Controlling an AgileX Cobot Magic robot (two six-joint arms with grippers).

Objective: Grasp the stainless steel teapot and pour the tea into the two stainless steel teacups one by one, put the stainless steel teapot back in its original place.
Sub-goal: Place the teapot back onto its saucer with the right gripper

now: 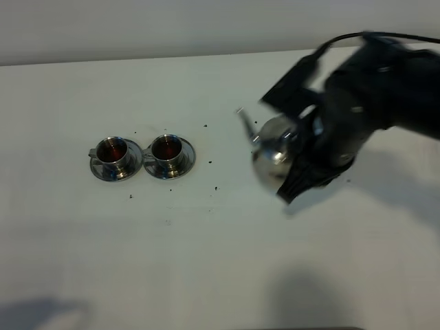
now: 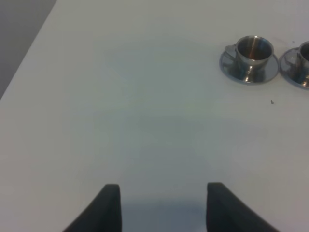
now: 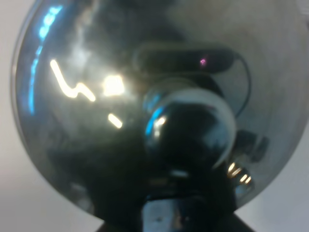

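Observation:
The stainless steel teapot hangs above the white table, right of the cups, with its thin spout pointing left toward them. My right gripper is shut on its handle side. In the right wrist view the domed lid and its knob fill the picture. The two stainless steel teacups stand side by side on saucers at the left, both holding reddish tea. My left gripper is open over bare table, with one cup far ahead of it and the other at the frame edge.
Small dark specks lie scattered on the table around the cups. The table's far edge meets a grey wall, and its left side edge shows in the left wrist view.

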